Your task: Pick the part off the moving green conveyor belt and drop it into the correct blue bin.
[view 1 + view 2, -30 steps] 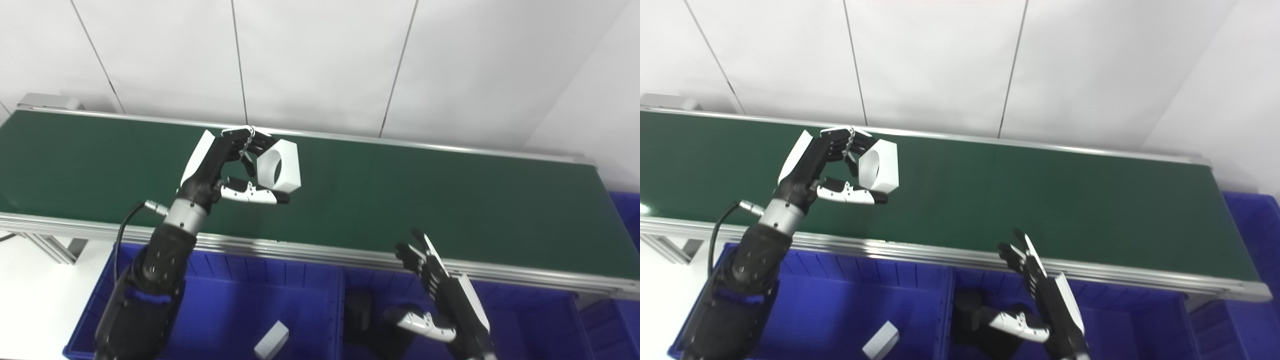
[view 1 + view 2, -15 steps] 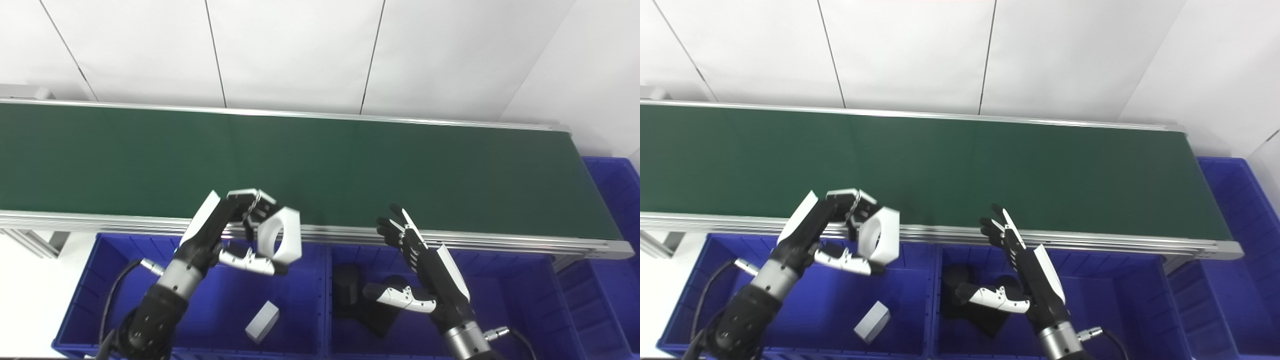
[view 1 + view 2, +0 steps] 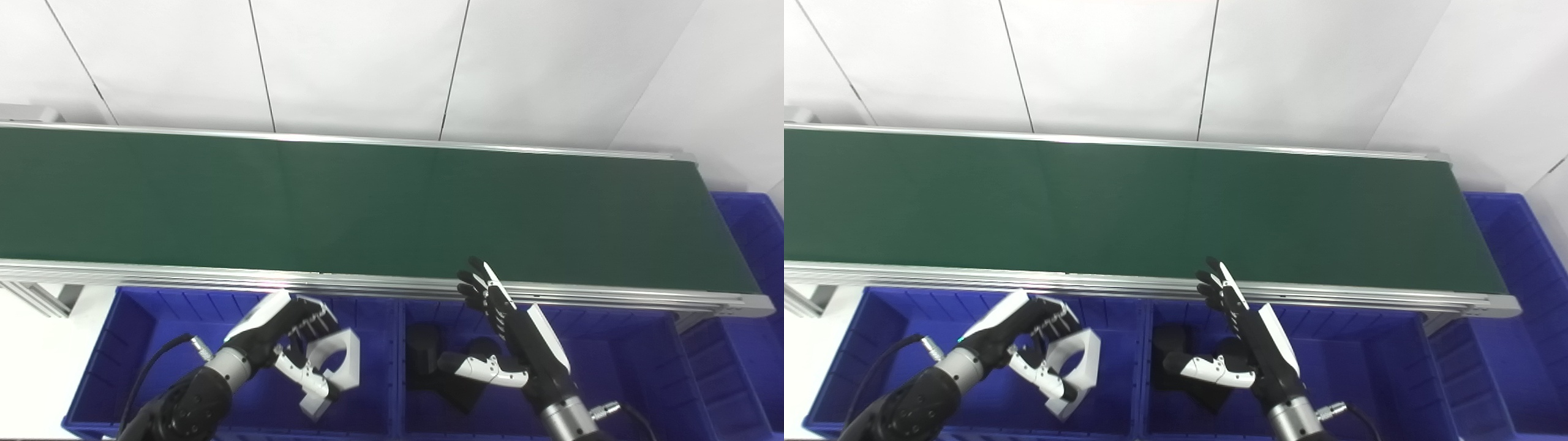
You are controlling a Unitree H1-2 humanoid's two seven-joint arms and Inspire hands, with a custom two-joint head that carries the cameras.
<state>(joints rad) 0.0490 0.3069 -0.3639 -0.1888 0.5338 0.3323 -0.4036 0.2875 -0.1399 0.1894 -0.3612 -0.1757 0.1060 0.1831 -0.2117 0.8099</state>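
The white part (image 3: 335, 362), a blocky piece with a round hole, hangs low inside the left blue bin (image 3: 138, 331). My left hand (image 3: 283, 340) is shut on it, fingers over its top and thumb under its front. A small white block (image 3: 311, 407) on the bin floor peeks out just below the thumb. My right hand (image 3: 513, 343) is open, fingers spread and pointing up, over the middle blue bin (image 3: 618, 349). The green conveyor belt (image 3: 392, 202) carries nothing in view.
Black parts (image 3: 425, 355) lie in the middle bin beside my right hand's thumb. The belt's aluminium front rail (image 3: 367, 283) runs just above both bins. Another blue bin (image 3: 750, 245) stands at the belt's right end. A white panelled wall rises behind.
My left hand has carried the white part from over the belt, past the front rail and down into the left bin. The right hand barely moved. The camera tilted down early on.
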